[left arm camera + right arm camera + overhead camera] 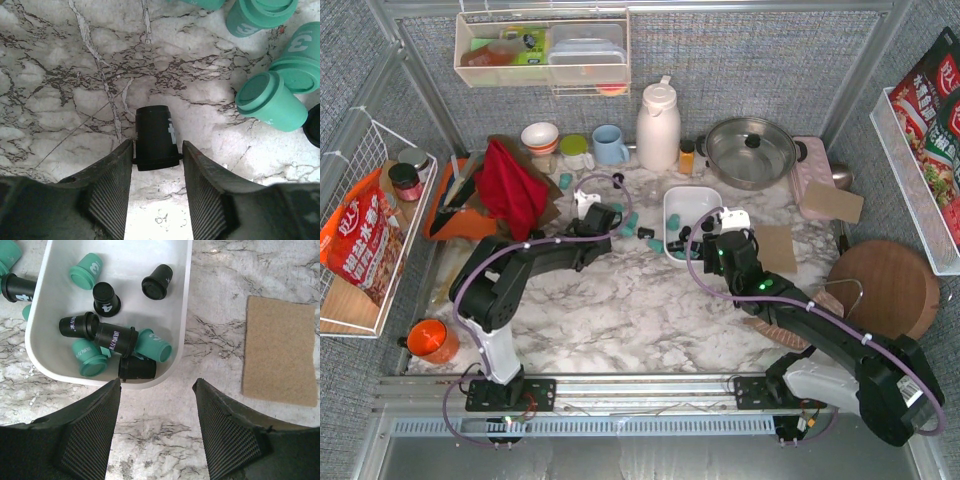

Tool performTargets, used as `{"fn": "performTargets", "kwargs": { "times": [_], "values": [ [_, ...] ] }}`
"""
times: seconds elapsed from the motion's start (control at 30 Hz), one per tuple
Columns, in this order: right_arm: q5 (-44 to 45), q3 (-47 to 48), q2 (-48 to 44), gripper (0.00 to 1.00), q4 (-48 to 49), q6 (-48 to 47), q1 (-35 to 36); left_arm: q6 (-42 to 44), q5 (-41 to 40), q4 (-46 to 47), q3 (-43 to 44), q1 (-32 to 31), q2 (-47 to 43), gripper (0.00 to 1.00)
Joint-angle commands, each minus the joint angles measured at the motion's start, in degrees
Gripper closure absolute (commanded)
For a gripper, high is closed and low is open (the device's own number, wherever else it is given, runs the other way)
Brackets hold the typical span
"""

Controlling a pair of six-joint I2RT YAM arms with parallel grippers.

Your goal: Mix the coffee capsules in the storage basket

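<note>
A black coffee capsule (154,135) lies on its side on the marble, and my left gripper (157,150) is closing on it, both fingertips at its rim. Teal capsules (272,102) lie loose just to its right. The white storage basket (130,262) holds several teal (85,271) and black (157,282) capsules in a jumble. My right gripper (157,382) stands open and empty just short of the basket's near rim. From above, the basket (695,200) sits mid-table between my left gripper (618,222) and my right gripper (712,250).
A brown pad (280,352) lies right of the basket. Along the back stand a white kettle (658,125), a lidded pot (750,150) and a blue mug (610,145). A red cloth (510,185) is at the left and a round wooden board (882,288) at the right.
</note>
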Motion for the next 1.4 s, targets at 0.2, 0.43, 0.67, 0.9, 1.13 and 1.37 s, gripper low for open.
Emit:
{"fn": "performTargets", "kwargs": {
  "times": [0.2,0.43,0.67,0.9,1.13,1.37],
  "values": [
    [0.2,0.5,-0.6,0.34,0.9,0.4,0.1,0.8,-1.1,1.5,0.7,0.1,-0.4,0.62],
    [0.1,1.1,0.8,0.34,0.3,0.9,0.0,3.8,6.2,6.5,-1.3,0.0,-10.0,0.63],
    [0.4,1.1,0.4,0.34,0.1,1.1,0.0,6.6,22.2,19.5,-1.7,-0.2,-14.5,0.62],
    [1.8,0.4,-0.3,0.34,0.6,1.1,-0.1,5.7,34.0,31.6,2.9,-1.3,-8.2,0.61],
    [2.3,0.2,-0.5,0.34,0.7,1.0,-0.2,-2.1,43.9,35.7,12.2,-2.9,3.8,0.6],
    [2.2,0.1,-0.9,0.34,0.6,1.3,-0.4,-2.3,43.7,31.0,16.4,-4.9,9.4,0.51]
  ]
}}
